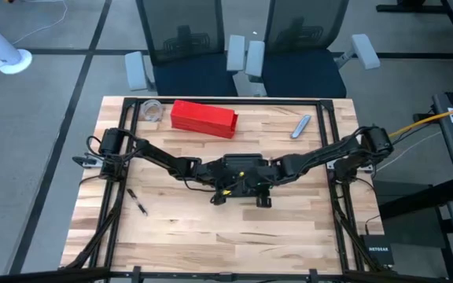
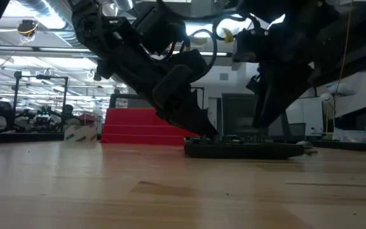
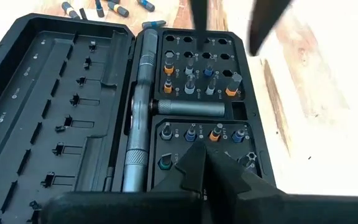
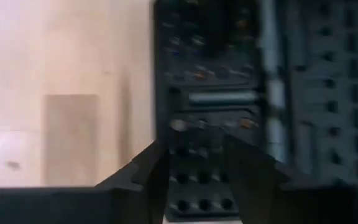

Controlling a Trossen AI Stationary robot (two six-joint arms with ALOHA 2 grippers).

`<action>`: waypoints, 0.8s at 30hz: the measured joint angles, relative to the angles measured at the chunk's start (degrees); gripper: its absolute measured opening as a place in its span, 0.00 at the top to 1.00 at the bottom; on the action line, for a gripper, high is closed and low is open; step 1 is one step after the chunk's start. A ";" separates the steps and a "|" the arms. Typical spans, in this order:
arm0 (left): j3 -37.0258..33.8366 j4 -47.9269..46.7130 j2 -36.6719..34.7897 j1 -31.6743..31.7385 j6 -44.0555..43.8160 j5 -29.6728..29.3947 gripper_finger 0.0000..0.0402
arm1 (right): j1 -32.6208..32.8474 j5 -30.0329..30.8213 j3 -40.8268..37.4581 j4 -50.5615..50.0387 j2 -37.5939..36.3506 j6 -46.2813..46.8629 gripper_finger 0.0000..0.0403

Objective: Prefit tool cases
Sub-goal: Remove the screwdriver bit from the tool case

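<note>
Left gripper (image 3: 205, 163) pressed together over open tool case (image 3: 73, 93), right gripper (image 4: 194, 155) spread above

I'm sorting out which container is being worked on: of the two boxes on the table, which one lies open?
The black tool case mid-table, between both grippers, lies open, bits and a driver showing. The red box near the far edge is closed and untouched.

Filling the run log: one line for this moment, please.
left gripper: shut, tip on open tool case | right gripper: open, above case | red box: behind

Black tool case (image 3: 135, 106), open flat, table centre
</note>
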 joint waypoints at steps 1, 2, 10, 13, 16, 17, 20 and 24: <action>0.00 -0.01 0.00 -0.08 -0.02 0.02 1.00 | 0.00 0.22 0.00 -0.79 0.05 -0.12 0.66; 0.00 0.01 0.00 -0.08 -0.01 0.04 1.00 | 0.02 -0.19 0.00 -2.04 0.07 -0.32 0.67; 0.00 -0.02 0.00 -0.13 -0.31 0.07 1.00 | 0.13 -2.95 0.00 -1.53 0.08 -1.46 0.75; 0.00 -0.03 0.00 -0.13 -0.44 0.09 1.00 | 0.13 -1.44 -0.02 -1.58 0.27 -1.61 0.75; 0.00 -0.05 0.00 -0.13 -0.44 0.15 1.00 | 0.13 -1.28 -0.04 -1.68 0.70 -2.27 0.75; 0.00 -0.04 0.00 -0.15 -0.44 0.15 1.00 | 0.13 -1.32 -0.04 -1.12 0.97 -2.71 0.75; 0.00 -0.08 0.00 -0.15 -0.46 0.17 1.00 | 0.13 -1.54 -0.04 -0.29 1.71 -2.98 0.75; 0.00 -0.08 0.00 -0.13 -0.44 0.23 1.00 | 0.13 -0.73 -0.04 -0.05 2.32 -3.03 0.75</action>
